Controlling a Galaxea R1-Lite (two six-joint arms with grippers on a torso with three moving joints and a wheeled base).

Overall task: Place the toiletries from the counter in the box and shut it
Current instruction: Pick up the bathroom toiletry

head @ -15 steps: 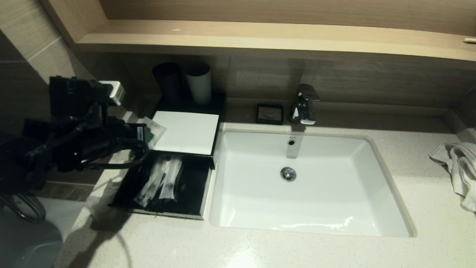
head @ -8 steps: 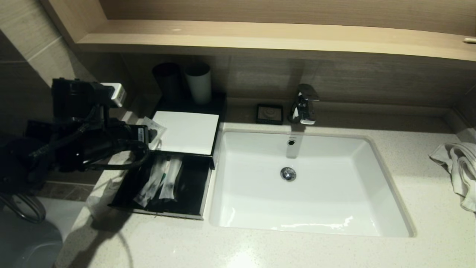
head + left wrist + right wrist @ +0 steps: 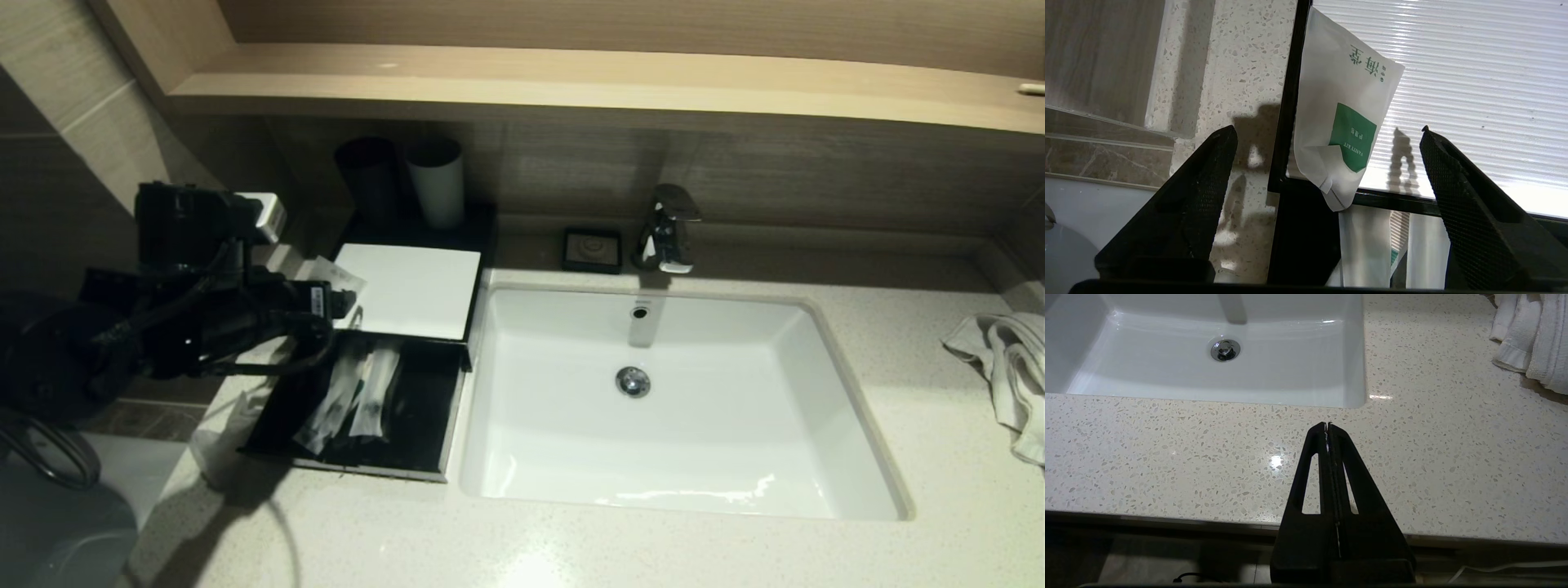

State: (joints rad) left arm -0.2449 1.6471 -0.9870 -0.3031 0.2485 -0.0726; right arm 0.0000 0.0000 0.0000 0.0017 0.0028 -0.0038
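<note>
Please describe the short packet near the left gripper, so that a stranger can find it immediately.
Left of the white basin stands the black box with a white panel. The short packet lies on that panel's left edge, before the open left gripper. Unlike the long packets in the drawer, it bears a green square label.

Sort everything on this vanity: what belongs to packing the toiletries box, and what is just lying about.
Job:
- short packet, on the white panel's edge
- long packets in the drawer
- box
- counter
- left gripper, open at the short packet

Lying about:
- towel
- soap dish
- two cups
- faucet
</note>
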